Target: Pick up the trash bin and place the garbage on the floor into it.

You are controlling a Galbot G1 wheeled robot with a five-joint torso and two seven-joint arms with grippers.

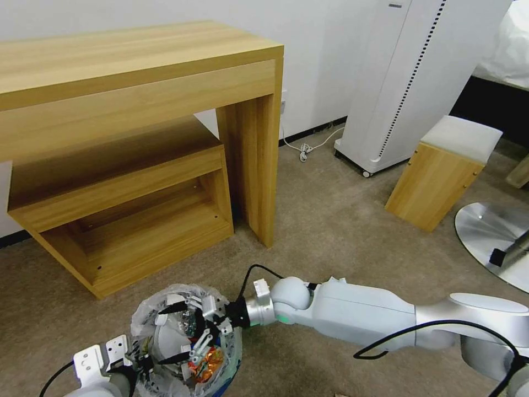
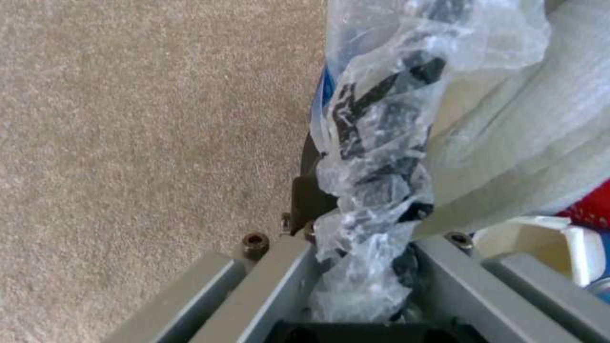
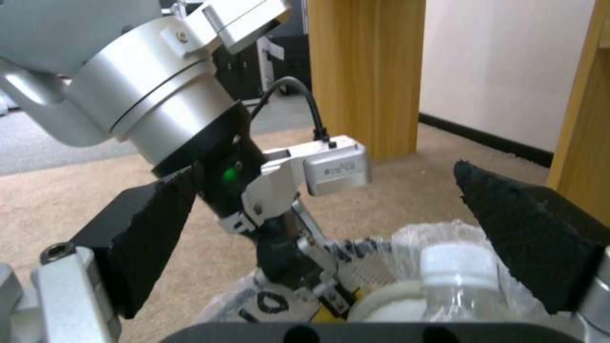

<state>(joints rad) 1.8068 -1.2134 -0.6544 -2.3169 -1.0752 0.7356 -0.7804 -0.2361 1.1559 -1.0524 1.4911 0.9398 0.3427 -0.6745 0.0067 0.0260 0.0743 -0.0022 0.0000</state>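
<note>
The trash bin [image 1: 184, 344] sits low in your head view, on the beige carpet [image 1: 341, 231] just in front of the wooden desk [image 1: 138, 82], nearer to you than the desk's lower shelf unit [image 1: 127, 220]. You can see its blue wall [image 1: 223, 386] under a crumpled clear plastic liner [image 1: 154, 309] that spills over the rim.

Your left gripper [image 1: 144, 361] is at the side of the bin farthest from the desk's leg [image 1: 259, 165]. In the left wrist view its fingers [image 2: 445, 271] are closed on the rim, with bunched liner [image 2: 375, 190] squeezed between them and a strip of blue wall [image 2: 325, 90] showing beside the plastic.

Your right gripper [image 1: 184, 331] reaches in from the side, directly over the bin's mouth, with its fingers spread wide and nothing between them. In the right wrist view its two black pads [image 3: 152, 224] stand well apart, and a clear bottle with a white cap [image 3: 457, 281] lies below them inside the liner. That same view shows the left gripper [image 3: 305, 267] clamped on the bin's edge.

Inside the bin you can see white material and a red-and-orange wrapper [image 1: 206, 364] near the side away from the desk.

Beyond the desk's leg, a small wooden stool with a white top [image 1: 441, 171] stands on the carpet near a tall white appliance [image 1: 408, 82].
</note>
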